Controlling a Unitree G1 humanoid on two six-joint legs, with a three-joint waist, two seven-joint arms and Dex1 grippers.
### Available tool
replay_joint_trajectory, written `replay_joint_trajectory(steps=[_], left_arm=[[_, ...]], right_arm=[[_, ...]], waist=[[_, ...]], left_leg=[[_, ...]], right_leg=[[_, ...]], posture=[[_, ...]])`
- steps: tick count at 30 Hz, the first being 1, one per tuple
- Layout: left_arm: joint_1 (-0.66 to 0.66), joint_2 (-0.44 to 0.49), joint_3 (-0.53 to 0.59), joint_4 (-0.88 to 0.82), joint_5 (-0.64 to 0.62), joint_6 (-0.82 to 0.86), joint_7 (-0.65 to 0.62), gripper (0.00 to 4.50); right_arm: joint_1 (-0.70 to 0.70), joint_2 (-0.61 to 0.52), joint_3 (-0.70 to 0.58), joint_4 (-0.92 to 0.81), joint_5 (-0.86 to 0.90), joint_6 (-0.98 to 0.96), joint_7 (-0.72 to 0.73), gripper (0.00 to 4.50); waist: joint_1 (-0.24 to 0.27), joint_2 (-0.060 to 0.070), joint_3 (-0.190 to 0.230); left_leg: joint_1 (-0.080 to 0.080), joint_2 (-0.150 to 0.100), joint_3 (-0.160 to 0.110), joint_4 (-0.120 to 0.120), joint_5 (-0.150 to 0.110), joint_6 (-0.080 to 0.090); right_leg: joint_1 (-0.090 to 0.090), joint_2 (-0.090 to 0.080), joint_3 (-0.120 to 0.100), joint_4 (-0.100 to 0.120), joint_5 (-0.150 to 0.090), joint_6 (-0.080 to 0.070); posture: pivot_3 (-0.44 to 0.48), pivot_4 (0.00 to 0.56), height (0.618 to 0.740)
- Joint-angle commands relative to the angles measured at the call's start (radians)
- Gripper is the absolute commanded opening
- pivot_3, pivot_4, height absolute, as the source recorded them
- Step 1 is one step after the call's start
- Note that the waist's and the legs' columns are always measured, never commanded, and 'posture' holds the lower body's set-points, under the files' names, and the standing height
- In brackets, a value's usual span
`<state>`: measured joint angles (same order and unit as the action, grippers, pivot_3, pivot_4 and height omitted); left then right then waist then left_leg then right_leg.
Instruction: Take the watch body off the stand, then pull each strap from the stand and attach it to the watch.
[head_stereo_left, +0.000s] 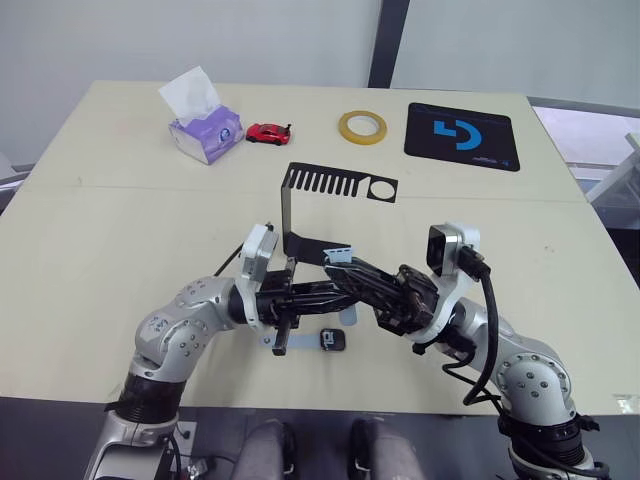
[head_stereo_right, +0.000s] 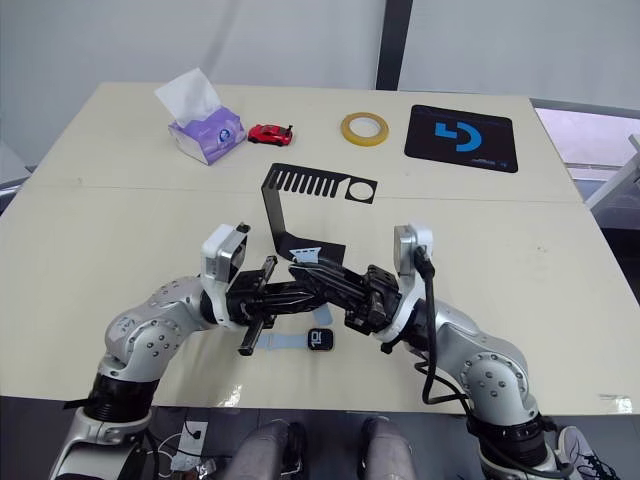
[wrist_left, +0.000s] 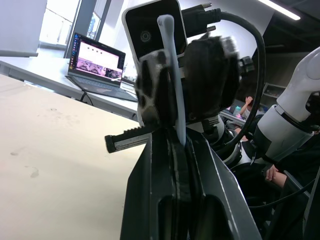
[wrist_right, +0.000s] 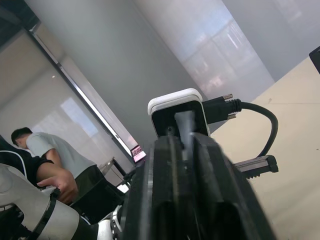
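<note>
The watch body (head_stereo_right: 321, 341), one strap (head_stereo_right: 282, 342) attached, lies on the worktop (head_stereo_right: 520, 290) near its front edge. Above it, left hand (head_stereo_left: 345, 283) and right hand (head_stereo_left: 338, 262) meet fingertip to fingertip, both pinching the second strap (wrist_left: 172, 75), seen from the left wrist. Beyond stands the stand (head_stereo_left: 300, 205).

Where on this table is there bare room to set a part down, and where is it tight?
Free: the wide tabletop left of the stand, and the stretch right of it, below the mouse pad. Crowded: the near middle, where the left gripper and right gripper meet over the watch body and a strap.
</note>
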<state>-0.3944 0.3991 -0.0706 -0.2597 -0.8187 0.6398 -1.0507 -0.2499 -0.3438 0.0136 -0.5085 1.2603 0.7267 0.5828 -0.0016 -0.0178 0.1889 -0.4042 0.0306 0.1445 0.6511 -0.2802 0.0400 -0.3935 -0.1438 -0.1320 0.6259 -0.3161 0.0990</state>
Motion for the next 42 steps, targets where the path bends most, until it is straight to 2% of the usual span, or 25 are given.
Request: replay_joint_trajectory(steps=[1, 6, 9, 13, 14, 16, 20, 23, 27, 30, 34, 39, 42], left_arm=[[0.004, -0.006, -0.003, -0.019, 0.002, -0.018, -0.005, 0.0], [0.006, 0.0, 0.001, -0.025, 0.004, -0.023, -0.009, 0.0], [0.022, 0.035, 0.032, -0.056, 0.018, -0.043, -0.004, 1.08], [0.043, 0.118, 0.096, -0.076, 0.026, -0.083, -0.032, 3.01], [0.054, 0.145, 0.121, -0.067, 0.046, -0.117, -0.047, 3.4], [0.078, 0.201, 0.168, -0.034, 0.102, -0.196, -0.072, 4.46], [0.16, 0.317, 0.23, 0.063, 0.239, -0.392, -0.158, 4.46], [0.263, 0.406, 0.287, 0.149, 0.314, -0.531, -0.244, 4.46], [0.327, 0.438, 0.353, 0.23, 0.341, -0.622, -0.243, 4.46], [0.365, 0.446, 0.358, 0.239, 0.369, -0.657, -0.235, 4.46], [0.384, 0.411, 0.277, 0.109, 0.376, -0.625, -0.191, 4.46], [0.326, 0.343, 0.134, -0.055, 0.402, -0.516, -0.078, 4.46], [0.25, 0.298, 0.007, -0.093, 0.505, -0.42, 0.021, 4.46]], right_arm=[[-0.004, 0.005, -0.002, -0.037, 0.03, 0.002, 0.008, 0.05], [-0.003, 0.003, -0.004, -0.041, 0.031, 0.0, 0.012, 0.05], [-0.006, -0.004, -0.022, -0.047, 0.03, -0.01, 0.009, 0.0], [-0.008, -0.047, -0.05, -0.063, -0.043, -0.045, 0.036, 0.0], [-0.003, -0.069, -0.064, -0.067, -0.075, -0.059, 0.047, 0.0], [0.01, -0.107, -0.106, -0.067, -0.11, -0.086, 0.056, 0.0], [0.071, -0.193, -0.174, -0.069, -0.262, -0.192, 0.134, 0.0], [0.209, -0.266, -0.227, -0.051, -0.427, -0.336, 0.252, 0.0], [0.363, -0.31, -0.291, 0.028, -0.57, -0.508, 0.373, 0.0], [0.437, -0.317, -0.345, 0.104, -0.632, -0.595, 0.41, 0.0], [0.461, -0.308, -0.35, 0.115, -0.638, -0.626, 0.425, 0.0], [0.458, -0.311, -0.319, 0.078, -0.637, -0.632, 0.443, 0.0], [0.454, -0.323, -0.313, 0.055, -0.642, -0.627, 0.444, 0.0]], waist=[[0.0, 0.0, 0.0], [0.0, 0.0, 0.0], [-0.001, 0.0, 0.0], [-0.002, 0.0, 0.0], [-0.001, 0.0, 0.0], [-0.001, 0.0, 0.0], [0.001, 0.0, 0.0], [0.001, 0.0, 0.0], [0.002, 0.0, 0.0], [0.003, 0.0, 0.0], [0.001, 0.0, 0.0], [0.002, 0.0, 0.0], [0.007, 0.0, 0.0]], left_leg=[[0.0, 0.0, 0.0, 0.0, 0.0, 0.0], [0.0, 0.0, 0.0, 0.0, 0.0, 0.0], [0.0, 0.0, 0.0, 0.0, 0.0, 0.0], [0.0, 0.0, 0.0, 0.0, 0.0, 0.0], [0.0, 0.0, 0.0, 0.0, 0.0, 0.0], [0.0, 0.0, 0.0, 0.0, 0.0, 0.0], [0.0, 0.0, 0.0, -0.001, 0.0, 0.0], [0.0, 0.0, 0.001, -0.002, -0.001, 0.0], [0.0, 0.0, 0.002, -0.003, -0.003, 0.0], [0.0, 0.0, 0.002, -0.002, -0.003, 0.002], [0.001, 0.0, 0.002, -0.002, -0.004, 0.0], [0.001, 0.0, 0.002, -0.002, -0.002, 0.001], [0.002, -0.001, 0.002, -0.001, -0.002, 0.001]], right_leg=[[0.0, 0.0, 0.0, 0.0, 0.0, 0.0], [0.0, 0.0, 0.0, 0.0, 0.0, 0.0], [0.0, 0.0, 0.0, 0.0, 0.0, 0.0], [0.0, 0.0, 0.0, 0.0, 0.0, 0.0], [0.0, 0.0, 0.0, 0.0, 0.0, 0.0], [0.0, 0.0, 0.0, -0.001, 0.0, 0.0], [0.0, -0.001, 0.0, -0.002, 0.0, 0.0], [-0.001, -0.001, 0.0, -0.004, 0.0, 0.0], [-0.001, 0.0, -0.001, -0.005, 0.0, 0.0], [0.0, -0.003, -0.001, -0.005, 0.001, 0.002], [0.0, -0.004, 0.0, -0.004, 0.001, 0.002], [0.0, -0.003, 0.0, -0.004, 0.001, 0.002], [0.001, -0.003, 0.0, -0.003, 0.002, 0.002]], posture=[[0.0, 0.15, 0.74], [0.0, 0.15, 0.74], [0.0, 0.15, 0.74], [0.0, 0.15, 0.74], [0.0, 0.15, 0.74], [0.0, 0.15, 0.74], [0.0, 0.15, 0.74], [0.0, 0.15, 0.74], [0.0, 0.15, 0.74], [0.0, 0.15, 0.74], [0.0, 0.15, 0.74], [0.0, 0.15, 0.74], [0.0, 0.15, 0.74]])
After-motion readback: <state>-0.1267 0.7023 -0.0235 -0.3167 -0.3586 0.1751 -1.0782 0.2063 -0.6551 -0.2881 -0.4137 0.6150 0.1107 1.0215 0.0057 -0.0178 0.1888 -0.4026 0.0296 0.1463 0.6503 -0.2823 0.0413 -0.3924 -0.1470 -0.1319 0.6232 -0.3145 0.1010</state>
